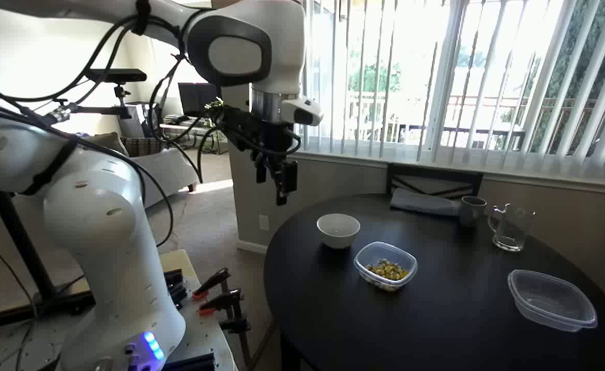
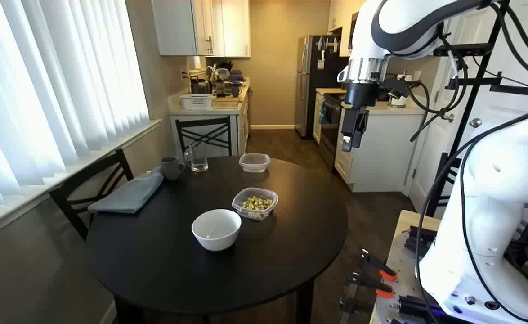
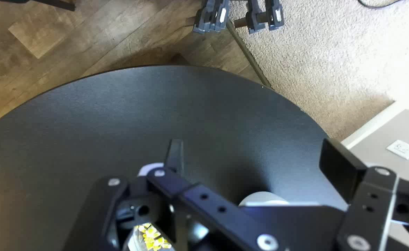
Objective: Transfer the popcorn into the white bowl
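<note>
the gripper [image 3: 256, 160] is held well above the table [image 1: 436, 330], and its fingers [image 3: 175, 157] are spread wide, with nothing seen gripped between them. in the wrist view, the white bowl [image 3: 262, 197] is seen low down, within the span of the fingers and partly hidden by the gripper. the popcorn [image 3: 151, 237] is glimpsed lower still, nearer the left edge of that view and just outside that span.

as is shown in both exterior views, the popcorn is held in a small clear container [image 1: 374, 252], set just beside the bowl, with no contact made out. no popcorn is seen in the bowl, so the transfer is judged not yet begun.

the coming move is thought to turn on that offset: the popcorn lies below the gripper, farther in across the table, and to the side of the bowl. a descent combined with a shift outward and sideways would be called for, so that a wall of the container can be straddled. since no marked long axis is shown by the squarish container, any wall might serve, though the side facing the bowl seems tightest.

farther out, a larger clear container [image 1: 555, 299] and a glass mug [image 1: 511, 226] are stood well apart.
</note>
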Controlling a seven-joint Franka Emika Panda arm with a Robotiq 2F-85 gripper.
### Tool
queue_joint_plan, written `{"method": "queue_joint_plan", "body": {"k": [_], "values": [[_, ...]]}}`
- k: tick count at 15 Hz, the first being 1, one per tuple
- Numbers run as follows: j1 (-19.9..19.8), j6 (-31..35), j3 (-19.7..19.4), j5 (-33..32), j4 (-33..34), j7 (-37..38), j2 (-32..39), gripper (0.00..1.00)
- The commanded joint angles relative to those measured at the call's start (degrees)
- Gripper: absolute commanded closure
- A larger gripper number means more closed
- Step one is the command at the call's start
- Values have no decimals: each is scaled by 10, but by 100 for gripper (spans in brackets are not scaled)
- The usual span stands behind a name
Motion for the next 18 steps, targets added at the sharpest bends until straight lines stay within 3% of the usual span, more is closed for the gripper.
{"method": "queue_joint_plan", "body": {"k": [1,11,14,18], "values": [[-6,-1,6,5,0,-4,1,0],[-6,-1,6,5,-1,-4,2,0],[8,35,14,-4,34,-9,75,0],[9,158,63,-34,60,23,186,0]]}}
